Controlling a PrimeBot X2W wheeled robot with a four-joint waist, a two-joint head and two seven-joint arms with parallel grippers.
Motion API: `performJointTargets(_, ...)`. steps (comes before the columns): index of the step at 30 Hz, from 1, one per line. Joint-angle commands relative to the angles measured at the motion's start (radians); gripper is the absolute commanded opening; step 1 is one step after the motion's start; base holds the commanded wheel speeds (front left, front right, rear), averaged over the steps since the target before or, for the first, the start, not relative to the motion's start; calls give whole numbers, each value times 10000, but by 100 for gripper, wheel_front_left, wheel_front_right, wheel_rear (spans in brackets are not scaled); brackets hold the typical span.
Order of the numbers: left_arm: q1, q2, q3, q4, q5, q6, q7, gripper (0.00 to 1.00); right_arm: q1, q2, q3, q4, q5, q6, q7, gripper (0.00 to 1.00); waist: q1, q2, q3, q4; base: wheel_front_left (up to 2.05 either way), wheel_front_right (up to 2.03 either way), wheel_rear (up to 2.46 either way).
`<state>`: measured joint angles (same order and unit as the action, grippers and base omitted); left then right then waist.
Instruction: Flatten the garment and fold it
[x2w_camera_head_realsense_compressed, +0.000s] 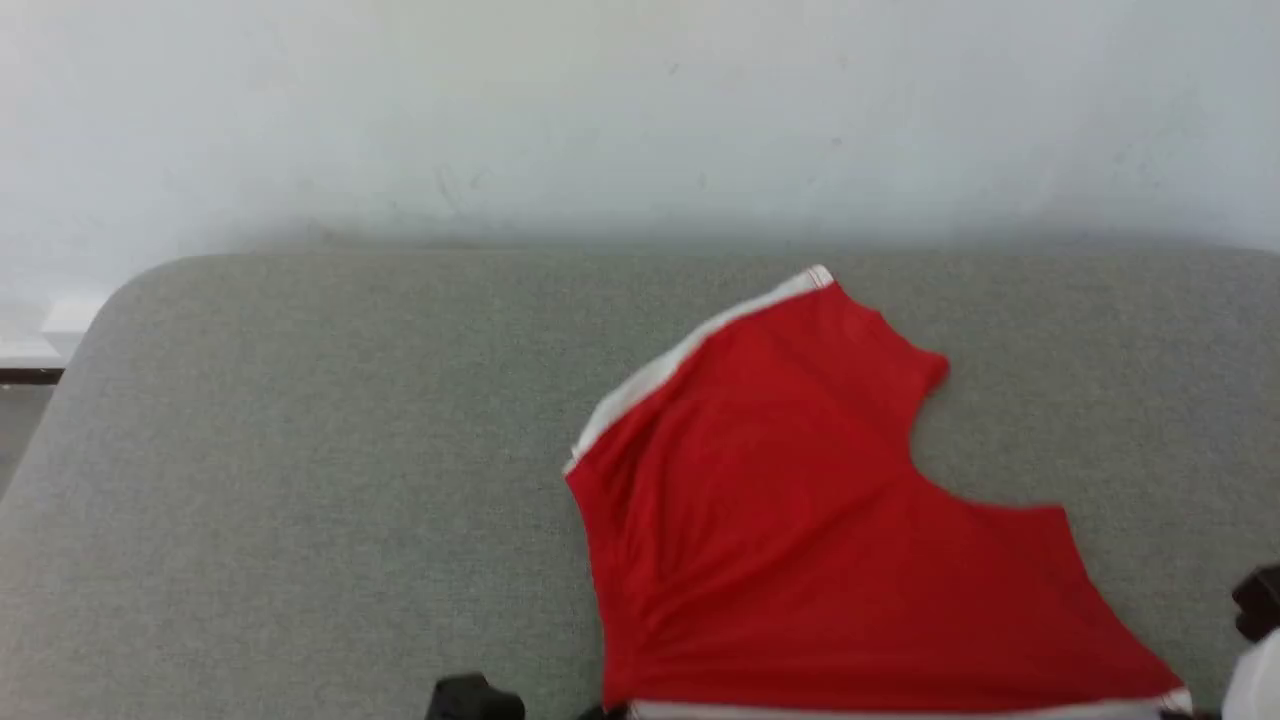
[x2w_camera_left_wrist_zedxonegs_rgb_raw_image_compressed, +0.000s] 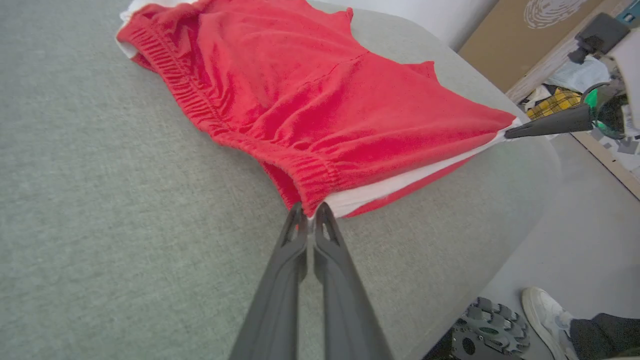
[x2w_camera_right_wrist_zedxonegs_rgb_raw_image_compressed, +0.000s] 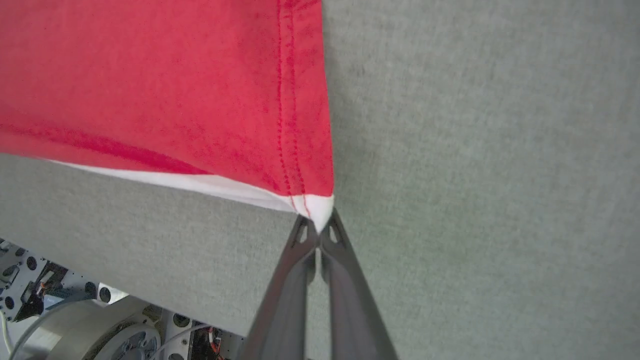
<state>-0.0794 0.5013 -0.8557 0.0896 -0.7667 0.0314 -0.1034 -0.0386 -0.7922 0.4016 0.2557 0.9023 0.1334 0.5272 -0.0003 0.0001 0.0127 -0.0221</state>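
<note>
Thin red shorts (x2w_camera_head_realsense_compressed: 800, 520) with white side stripes lie on the grey, felt-like padded surface (x2w_camera_head_realsense_compressed: 300, 450), right of the middle, reaching from close to its far edge toward the near edge. Open grey cloth stretches to the left and far edges. The left gripper (x2w_camera_left_wrist_zedxonegs_rgb_raw_image_compressed: 311, 212) is pinched tight on the gathered elastic waistband's end. The right gripper (x2w_camera_right_wrist_zedxonegs_rgb_raw_image_compressed: 317, 227) is clamped on a white stitched hem corner, with the stripe taut between them. The head view cuts off the near side of the shorts.
</note>
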Motion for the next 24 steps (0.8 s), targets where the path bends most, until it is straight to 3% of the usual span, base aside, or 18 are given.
performJointTargets(1, 423, 205, -106, -313, -87, 245, 109, 0, 705, -210, -487, -155, 70, -27, 443, 0, 3, -1, -233, 112, 0, 0, 0)
performJointTargets(6, 900, 264, -465, -843, -92, 365, 370, 0, 1752, -54, -1899, -1180, -197, -27, 1028, 0, 3, -1, -26, 224, 0, 0, 0)
performJointTargets(12, 405, 206, -288, -1054, 101, 414, 261, 0, 1715, 542, -3161, -2331, -582, -27, 1287, 0, 3, -1, 381, 470, 0, 0, 0)
performJointTargets(24, -1565, -61, 405, -1472, 498, 321, 93, 0, -1061, 1690, -4523, -3405, -1266, -27, 2388, 0, 3, -1, 1984, 1261, 0, 0, 0)
